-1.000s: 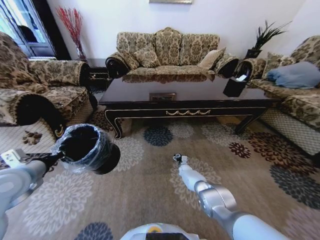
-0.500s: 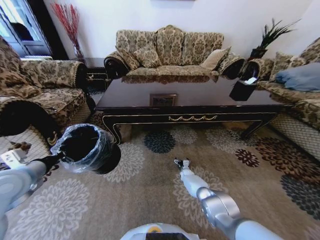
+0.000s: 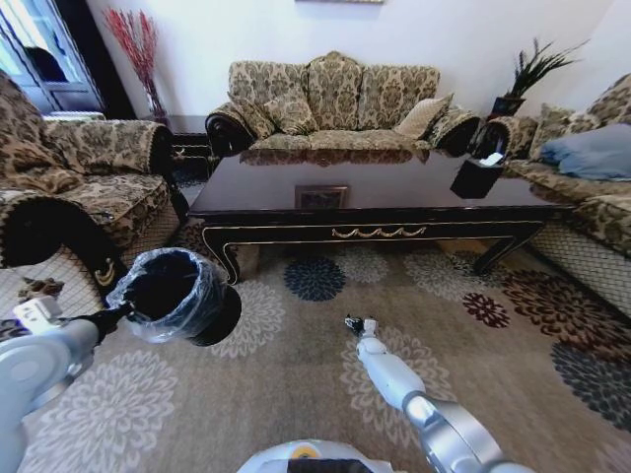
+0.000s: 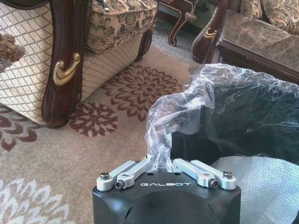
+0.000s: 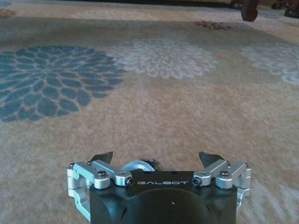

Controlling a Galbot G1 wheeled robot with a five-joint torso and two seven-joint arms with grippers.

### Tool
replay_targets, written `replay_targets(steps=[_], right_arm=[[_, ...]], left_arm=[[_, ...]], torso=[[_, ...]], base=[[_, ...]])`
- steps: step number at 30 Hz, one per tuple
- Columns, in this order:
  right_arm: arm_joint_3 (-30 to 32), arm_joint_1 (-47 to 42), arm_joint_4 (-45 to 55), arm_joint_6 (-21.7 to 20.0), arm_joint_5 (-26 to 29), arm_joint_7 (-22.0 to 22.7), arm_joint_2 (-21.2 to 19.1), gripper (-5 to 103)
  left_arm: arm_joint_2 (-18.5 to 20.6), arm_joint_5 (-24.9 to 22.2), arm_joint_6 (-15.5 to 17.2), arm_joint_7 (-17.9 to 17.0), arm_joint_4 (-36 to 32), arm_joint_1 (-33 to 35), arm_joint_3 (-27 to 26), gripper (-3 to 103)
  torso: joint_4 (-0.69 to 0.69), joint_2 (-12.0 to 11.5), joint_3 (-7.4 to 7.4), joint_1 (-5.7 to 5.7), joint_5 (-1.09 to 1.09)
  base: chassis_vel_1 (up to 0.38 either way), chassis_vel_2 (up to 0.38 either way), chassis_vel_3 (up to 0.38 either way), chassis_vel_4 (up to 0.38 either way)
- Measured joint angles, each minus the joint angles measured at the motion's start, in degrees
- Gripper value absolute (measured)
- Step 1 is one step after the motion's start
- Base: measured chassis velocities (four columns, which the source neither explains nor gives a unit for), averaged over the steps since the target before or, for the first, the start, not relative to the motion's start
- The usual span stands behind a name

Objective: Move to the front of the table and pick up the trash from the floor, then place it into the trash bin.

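My left gripper (image 3: 116, 315) (image 4: 159, 159) is shut on the rim and clear liner of the black trash bin (image 3: 177, 294) (image 4: 243, 116), holding it above the floor (image 3: 296, 384) at my left. Low over the flowered carpet, my right gripper (image 3: 356, 324) (image 5: 156, 157) is open with its fingers (image 5: 103, 157) spread wide. A small silvery lump (image 5: 138, 164), possibly the foil trash, shows between them close to the gripper body; I cannot tell if it is touched. The dark glossy table (image 3: 375, 229) stands just beyond.
Patterned sofas stand at the left (image 3: 69, 187), behind the table (image 3: 335, 99) and at the right (image 3: 592, 187). A black tissue box (image 3: 475, 175) sits on the table's right end. A sofa's wooden leg (image 4: 65, 60) is near the bin.
The camera swung a little between the earliest frame and the one after. My right arm has moved a little over the carpet. The bin stays in my left gripper.
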Motion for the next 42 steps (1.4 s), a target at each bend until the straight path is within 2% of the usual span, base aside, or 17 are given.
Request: replay_targets(steps=[5,16,17,19,20,23,25,26,29,30,32,33,35,36,37,38,42], right_arm=[[-0.85,-1.98,2.67,-1.61,2.03,0.64,-0.87,100],[-0.77,-4.09,3.41,-1.56,1.22,0.5,-0.85,102],[-0.69,-4.08,3.17,-1.43,0.96,0.43,-0.81,97],[-0.61,-4.03,2.92,-1.28,0.74,0.35,-0.78,97],[-0.46,-3.85,2.43,-0.98,0.4,0.12,-0.74,87],[-0.12,-3.49,1.49,-0.38,-0.18,-0.37,-0.6,82],[0.18,-3.13,0.59,0.23,-0.73,-0.88,-0.35,71],[0.18,-3.13,0.59,0.23,-0.73,-0.88,-0.35,71],[0.24,-3.1,0.51,0.46,-0.9,-0.96,-0.2,54],[0.24,-3.13,0.58,0.52,-0.91,-0.96,-0.2,54],[0.19,-3.28,0.96,0.66,-0.91,-0.96,-0.26,43],[0.19,-3.28,0.96,0.66,-0.91,-0.96,-0.26,43],[0.11,-3.33,1.21,0.8,-0.9,-0.97,-0.47,33],[0.09,-3.33,1.23,0.95,-0.91,-0.99,-0.61,33],[0.09,-3.32,1.23,1.05,-0.92,-1.0,-0.7,29],[0.09,-3.32,1.23,1.05,-0.92,-1.0,-0.7,29],[-0.14,-2.93,1.2,1.31,-1.42,-0.76,-0.92,48]], left_arm=[[-0.15,0.11,0.0,0.0,0.41,-0.37,0.46,2],[-0.22,0.36,0.0,0.0,0.74,-0.89,1.27,2],[-0.23,0.36,0.0,0.0,0.74,-0.88,1.27,2],[-0.26,0.37,0.0,0.0,0.73,-0.85,1.25,2],[-0.36,0.36,0.0,0.0,0.71,-0.76,1.18,2],[-0.49,0.36,0.0,0.0,0.64,-0.59,1.01,2],[-0.68,0.39,0.0,0.0,0.49,-0.34,0.81,2],[-0.68,0.39,0.0,0.0,0.49,-0.34,0.81,2],[-0.72,0.4,0.0,0.03,0.24,-0.13,0.61,2],[-0.73,0.4,0.0,0.04,0.21,-0.1,0.55,2],[-0.79,0.43,0.0,0.04,0.17,-0.03,0.45,2],[-0.79,0.43,0.0,0.04,0.17,-0.03,0.45,2],[-0.87,0.45,0.0,0.05,0.14,0.02,0.44,2],[-0.91,0.49,0.0,0.06,0.14,0.02,0.45,2],[-0.94,0.56,0.0,0.05,0.14,0.01,0.51,2],[-0.94,0.56,0.0,0.05,0.14,0.01,0.51,2],[-0.99,0.65,0.0,0.08,0.17,-0.15,0.88,2]], torso=[[0.0,0.0,0.0,0.0,0.0],[0.01,0.0,0.0,0.0,0.0],[0.01,0.0,0.0,0.0,0.0],[0.0,0.0,0.0,0.0,0.0],[0.0,0.0,0.0,0.0,0.0],[0.0,0.0,0.0,0.0,-0.01],[0.01,0.0,0.0,0.0,0.0],[0.01,0.0,0.0,0.0,0.0],[0.01,0.0,0.0,0.0,0.0],[0.01,0.0,0.0,0.0,0.0],[0.0,0.0,0.0,0.01,0.0],[0.0,0.0,0.0,0.01,0.0],[0.0,0.0,0.0,0.0,0.0],[0.0,0.0,0.0,0.0,0.0],[0.0,0.0,0.0,0.0,0.0],[0.0,0.0,0.0,0.0,0.0],[0.0,0.0,0.0,0.0,0.0]], base=[[0.0,0.0,0.0,0.0],[0.0,0.0,0.0,0.0],[0.0,0.0,0.0,0.0],[0.0,0.0,0.0,0.0],[0.0,0.0,0.0,0.0],[0.0,0.0,0.0,0.0],[0.0,0.0,0.0,0.0],[0.0,0.0,0.0,0.0],[0.0,0.0,0.0,0.0],[0.0,0.0,0.0,0.0],[0.0,0.0,0.0,0.0],[0.0,0.0,0.0,0.0],[0.0,0.0,0.0,0.0],[0.0,0.0,0.0,0.0],[0.0,0.0,0.0,0.0],[0.0,0.0,0.0,0.0],[0.0,0.0,0.0,0.0]])
